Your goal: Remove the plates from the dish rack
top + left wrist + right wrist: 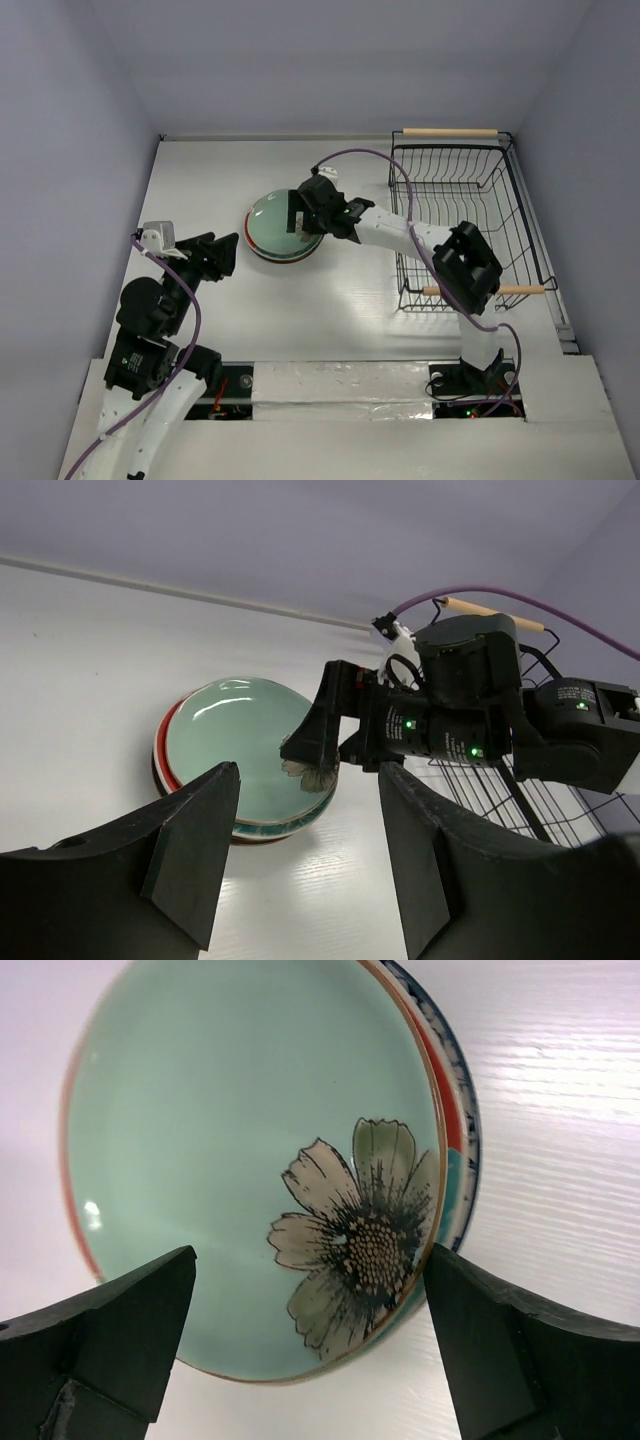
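Pale green plate (272, 222) tops the stack (268, 256) on the counter (300, 320), left of the dish rack (450, 149); right claw (298, 213), spread and released, hangs over its rack-side rim, nearer than the left claw (230, 256), also spread, past the stack.

Plates (285, 228) stacked L of dish rack (470, 185), pale green (230, 1150) topmost.

We note: left arm (150, 310), right arm (400, 232) — white links, black joints. Purple cable (360, 152) along each. Green LEDs (408, 723) on right wrist; left gripper (307, 770) black, wedge fingers.
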### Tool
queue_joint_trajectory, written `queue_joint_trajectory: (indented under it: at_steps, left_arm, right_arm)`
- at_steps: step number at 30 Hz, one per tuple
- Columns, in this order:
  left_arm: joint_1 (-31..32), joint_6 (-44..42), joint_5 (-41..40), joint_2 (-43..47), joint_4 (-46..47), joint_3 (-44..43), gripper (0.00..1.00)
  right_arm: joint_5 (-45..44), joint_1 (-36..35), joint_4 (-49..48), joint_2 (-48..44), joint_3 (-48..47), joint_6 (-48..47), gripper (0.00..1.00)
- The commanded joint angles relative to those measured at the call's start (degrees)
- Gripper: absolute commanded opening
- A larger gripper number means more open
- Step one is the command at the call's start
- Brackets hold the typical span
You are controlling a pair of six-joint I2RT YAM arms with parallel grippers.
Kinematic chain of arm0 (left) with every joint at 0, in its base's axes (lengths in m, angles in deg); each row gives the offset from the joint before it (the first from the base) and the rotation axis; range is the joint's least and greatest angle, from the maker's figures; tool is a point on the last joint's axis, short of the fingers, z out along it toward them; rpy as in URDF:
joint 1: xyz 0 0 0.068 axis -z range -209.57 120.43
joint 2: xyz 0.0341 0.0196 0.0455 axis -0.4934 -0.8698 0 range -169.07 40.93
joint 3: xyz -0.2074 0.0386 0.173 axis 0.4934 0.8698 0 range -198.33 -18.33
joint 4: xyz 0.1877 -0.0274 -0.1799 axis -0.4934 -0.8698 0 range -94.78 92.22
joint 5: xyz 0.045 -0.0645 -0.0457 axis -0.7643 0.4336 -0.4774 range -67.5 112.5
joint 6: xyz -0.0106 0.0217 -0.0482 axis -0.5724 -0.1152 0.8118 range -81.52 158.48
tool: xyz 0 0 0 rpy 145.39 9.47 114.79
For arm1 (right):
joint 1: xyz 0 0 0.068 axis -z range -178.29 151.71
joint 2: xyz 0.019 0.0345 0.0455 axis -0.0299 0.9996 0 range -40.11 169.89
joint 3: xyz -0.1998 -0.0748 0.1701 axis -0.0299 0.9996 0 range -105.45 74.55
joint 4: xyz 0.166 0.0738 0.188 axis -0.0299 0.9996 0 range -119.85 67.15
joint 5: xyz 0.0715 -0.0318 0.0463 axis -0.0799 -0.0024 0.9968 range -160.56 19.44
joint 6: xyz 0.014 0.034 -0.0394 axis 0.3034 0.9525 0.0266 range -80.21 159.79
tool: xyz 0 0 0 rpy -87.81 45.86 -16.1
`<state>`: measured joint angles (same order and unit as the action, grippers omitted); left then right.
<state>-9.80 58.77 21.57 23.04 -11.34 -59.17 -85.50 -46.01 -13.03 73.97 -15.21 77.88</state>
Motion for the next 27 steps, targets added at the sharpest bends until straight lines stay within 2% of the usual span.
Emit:
queue_joint_trajectory:
  at_steps: [1,8,11,12,13,15,16,24,27]
  left_arm:
    - [-0.26,0.18,0.58,-0.48,2.4,0.06,0.55]
    - [-0.26,0.18,0.31,-0.48,2.23,-0.03,0.55]
    - [-0.26,0.1,0.31,-0.22,2.31,-0.12,0.56]
    - [-0.26,0.1,0.49,-0.04,2.4,-0.03,0.58]
    - [-0.26,0.01,0.49,0.22,2.49,-0.03,0.6]
    - [-0.26,0.01,0.66,0.66,2.49,-0.12,0.66]
    - [-0.26,-0.08,0.67,0.75,2.58,-0.12,0.68]
    - [-0.26,0.27,0.67,-1.53,3.19,-0.55,0.81]
    - [-0.26,0.27,0.67,-2.76,3.28,-1.52,0.85]
  right_arm:
    - [-6.41,-0.7,6.29,0.7,-4.11,-4.16,1.0]
    - [-7.9,-1.23,8.58,-1.75,-3.76,-5.83,1.0]
    - [-10.45,-1.23,7.62,-4.82,-1.66,-5.74,0.9]
    - [-10.98,-1.23,6.83,-7.88,0.44,-5.83,0.81]
    - [-11.51,-1.23,6.13,-9.82,1.85,-5.83,0.47]
    - [-13.44,-1.23,3.23,-16.3,4.75,-6.09,0.13]
    - [-14.15,-1.23,2.26,-18.78,7.72,-6.35,0.0]
    - [-21.35,-1.23,-4.42,-44.89,21.72,-11.71,0.0]
    - [-25.83,-1.23,-4.6,-55.52,26.02,-13.64,0.1]
